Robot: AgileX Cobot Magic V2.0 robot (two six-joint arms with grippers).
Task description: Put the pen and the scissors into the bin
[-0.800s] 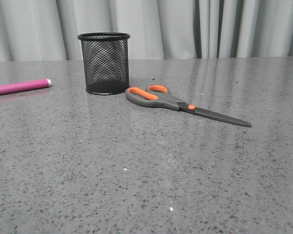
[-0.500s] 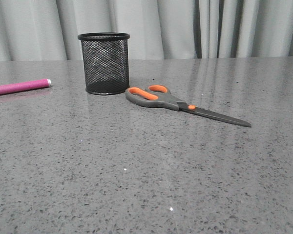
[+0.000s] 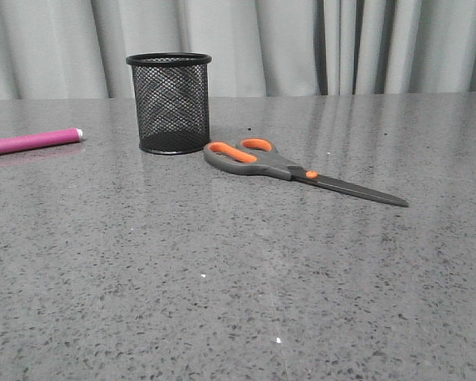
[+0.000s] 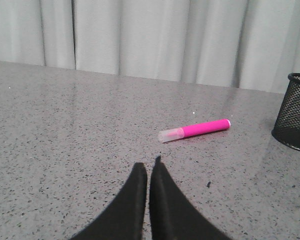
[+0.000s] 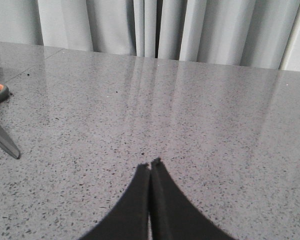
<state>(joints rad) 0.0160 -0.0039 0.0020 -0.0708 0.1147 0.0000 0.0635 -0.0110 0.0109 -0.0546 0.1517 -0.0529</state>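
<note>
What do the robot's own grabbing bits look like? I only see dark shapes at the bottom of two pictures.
Each tool shows as two plain matte black fingers, broad at the base, curving to narrow pointed tips. The left tool and right tool look alike. No cables, markings or colours show, and the arms themselves are out of view.

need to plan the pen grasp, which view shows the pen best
The left wrist view: the whole pen lies flat there, pink body and pale cap end both clear, with the shut left gripper short of it. The front view cuts the pen off at the left edge. The right wrist view does not show it.
</note>
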